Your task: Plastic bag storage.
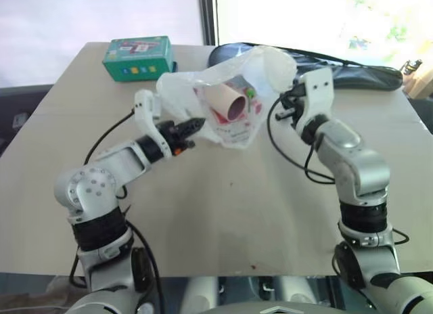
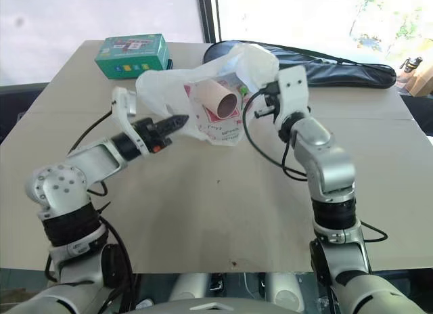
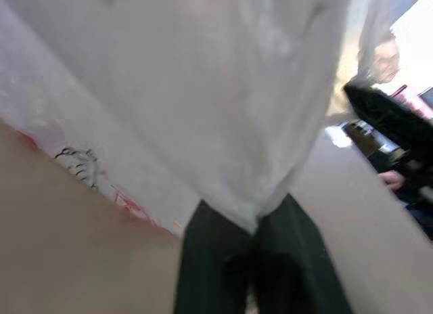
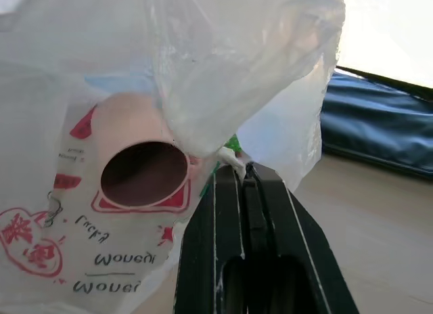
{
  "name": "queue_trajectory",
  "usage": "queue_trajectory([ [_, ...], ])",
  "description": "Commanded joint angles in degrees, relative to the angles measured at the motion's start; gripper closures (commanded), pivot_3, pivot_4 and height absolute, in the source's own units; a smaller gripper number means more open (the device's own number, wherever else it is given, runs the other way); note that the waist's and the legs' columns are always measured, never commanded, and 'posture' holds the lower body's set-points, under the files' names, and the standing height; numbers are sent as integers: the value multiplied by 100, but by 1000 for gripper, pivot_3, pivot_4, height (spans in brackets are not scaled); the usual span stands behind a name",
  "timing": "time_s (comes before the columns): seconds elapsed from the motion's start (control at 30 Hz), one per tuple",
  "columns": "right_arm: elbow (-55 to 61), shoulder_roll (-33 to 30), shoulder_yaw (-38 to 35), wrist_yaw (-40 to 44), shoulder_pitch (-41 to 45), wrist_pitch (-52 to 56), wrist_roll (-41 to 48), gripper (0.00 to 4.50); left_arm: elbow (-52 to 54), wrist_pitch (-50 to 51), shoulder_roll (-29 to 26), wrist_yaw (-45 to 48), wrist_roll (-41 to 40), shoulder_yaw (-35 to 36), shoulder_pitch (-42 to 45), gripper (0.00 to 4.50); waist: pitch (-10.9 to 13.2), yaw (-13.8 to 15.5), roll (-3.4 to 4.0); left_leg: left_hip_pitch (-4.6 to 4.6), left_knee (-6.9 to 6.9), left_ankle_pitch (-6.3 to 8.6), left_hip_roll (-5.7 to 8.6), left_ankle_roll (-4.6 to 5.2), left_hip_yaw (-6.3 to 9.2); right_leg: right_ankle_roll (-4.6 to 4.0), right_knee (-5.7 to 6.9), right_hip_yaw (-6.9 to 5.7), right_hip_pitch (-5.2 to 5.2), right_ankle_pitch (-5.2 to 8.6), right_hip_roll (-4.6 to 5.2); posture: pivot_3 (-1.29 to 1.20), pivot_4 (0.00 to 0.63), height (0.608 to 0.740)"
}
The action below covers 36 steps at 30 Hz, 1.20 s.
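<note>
The plastic bag [image 1: 223, 91], thin translucent white with red printing, hangs above the table between my two grippers. My left gripper [image 1: 197, 124] is shut on the bag's left side, and the film bunches between its fingertips [image 3: 230, 226] in the left wrist view. My right gripper [image 4: 243, 168] is shut on a gathered fold at the bag's right side, its fingers [image 2: 265, 101] partly hidden by the film. A pinkish tube [image 4: 139, 165] with a dark open end shows at the bag's printed face.
A green box [image 1: 137, 57] stands at the far left corner of the beige table [image 1: 223, 206]. A long black zippered cover [image 1: 352, 74] lies along the far right edge, behind the bag. Black cables loop from both wrists.
</note>
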<state>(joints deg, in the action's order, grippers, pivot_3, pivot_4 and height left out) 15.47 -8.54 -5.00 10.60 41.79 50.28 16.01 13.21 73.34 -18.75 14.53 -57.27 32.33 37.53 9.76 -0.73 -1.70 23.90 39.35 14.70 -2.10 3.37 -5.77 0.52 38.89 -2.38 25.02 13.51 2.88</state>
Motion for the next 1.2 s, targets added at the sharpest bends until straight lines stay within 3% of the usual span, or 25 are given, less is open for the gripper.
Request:
queue_trajectory([
  [0.03, -193, 43, -1262, 179, 1234, 73, 1292, 4500, -817, -336, -317, -687, -1371, 973, 1430, 4462, 5, 1, 1, 0, 5, 0, 0, 0, 5, -2, 3, -3, -1, -2, 0, 0, 150, 740],
  [0.17, -1457, -440, -2374, -28, 3153, -91, 2186, 4500, -2822, -1605, -1060, -1145, -892, 1222, 3497, 4462, 24, 0, 3, 2, 3, -1, 6, 1, 9, -6, -3, -12, -2, -5, -22, 0, 150, 740],
  [0.3, -1880, -974, -2536, -68, 3884, -66, 2422, 4500, -3978, -2183, -1519, -602, -181, 567, 4233, 4462, -14, 15, 13, -19, -55, 10, 13, 11, -6, -7, -36, -9, -11, -3, -15, 0, 150, 740],
  [0.53, -679, -1676, -2721, -568, 3323, 812, 3033, 4500, -4114, -2061, -1138, 276, -30, -141, 4344, 4462, -7, 23, 11, 36, -65, 8, 19, 13, -3, 5, -91, -32, 10, -10, 22, 0, 150, 740],
  [0.77, 800, -1782, -3295, -1726, 2508, 1839, 4668, 4500, -3388, -1182, -914, 355, -593, -163, 4012, 4462, 2, -51, 27, 67, -58, 1, -1, 1, -16, 4, -69, -12, 60, -9, 6, 0, 150, 740],
  [0.93, 1828, -1846, -3153, -2703, 975, 1868, 6366, 4500, -2435, -89, -990, 156, -1432, -124, 2991, 4462, 1, -53, 30, 40, -47, -4, -5, -6, -26, 2, -32, 10, 52, -8, 6, 0, 150, 740],
  [1.03, 2534, -1993, -2942, -2776, -647, 1577, 7098, 4500, -1796, 267, -1115, 296, -1637, -311, 2207, 4462, 1, -18, 28, 21, -32, -5, -4, -4, -27, 2, -23, 11, 30, -8, 8, 0, 150, 740],
  [1.1, 2860, -1996, -2918, -2600, -1724, 1301, 7226, 4500, -1437, 330, -1149, 343, -1659, -452, 1725, 4462, 3, 13, 27, 9, -26, -4, -3, -3, -25, 3, -21, 11, 15, -7, 8, 0, 150, 740],
  [1.2, 3168, -2327, -2702, -2023, -3276, 1270, 6308, 4500, -750, 277, -1191, 532, -1507, -797, 886, 4462, 0, 30, 27, -9, -20, -1, -1, 1, -15, 5, -30, 7, -13, -6, 4, 0, 150, 740],
])
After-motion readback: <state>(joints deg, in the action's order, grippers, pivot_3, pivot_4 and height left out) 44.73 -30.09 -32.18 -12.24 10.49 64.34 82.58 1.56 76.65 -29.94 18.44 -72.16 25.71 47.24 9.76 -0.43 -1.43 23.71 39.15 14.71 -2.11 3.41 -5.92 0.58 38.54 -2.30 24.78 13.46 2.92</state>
